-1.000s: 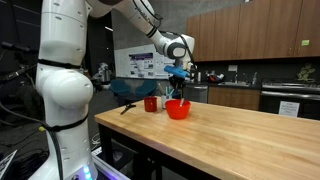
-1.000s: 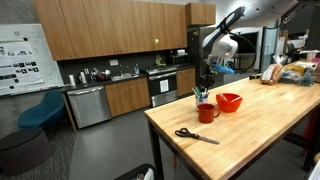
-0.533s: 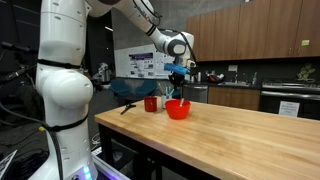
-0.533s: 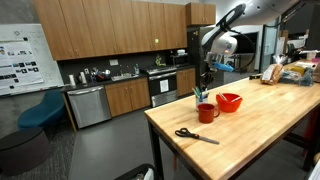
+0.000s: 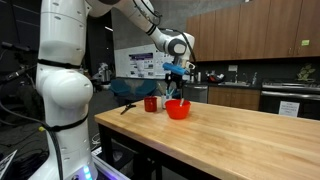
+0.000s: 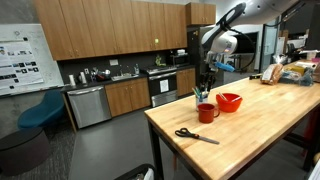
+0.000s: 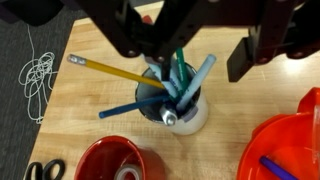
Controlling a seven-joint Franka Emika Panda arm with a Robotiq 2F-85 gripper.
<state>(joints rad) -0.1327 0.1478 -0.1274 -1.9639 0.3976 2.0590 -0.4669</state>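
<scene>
Claw [image 7: 195, 62]: fingers spread, directly above the pen cup [image 7: 186, 114], pinching nothing; a teal marker [image 7: 180, 66] stands up between them. Both exterior views show the claw [image 5: 177, 78] [image 6: 207, 78] low over the cluster.

Pen cup: upright on the table [image 7: 70, 120], holding a yellow pencil [image 7: 110, 72] that leans toward the table edge.

Neighbours: red mug [image 7: 110, 160] just beside the cup, red bowl [image 7: 290, 140] near on the opposite side, and scissors [image 6: 195, 135] apart, towards the table's end.

Edges: the cluster sits close to the table's corner, and past the edge a white cord [image 7: 38, 75] lies on the floor.

Room: a broad bare tabletop [image 5: 235, 140] stretches beyond the bowl.
</scene>
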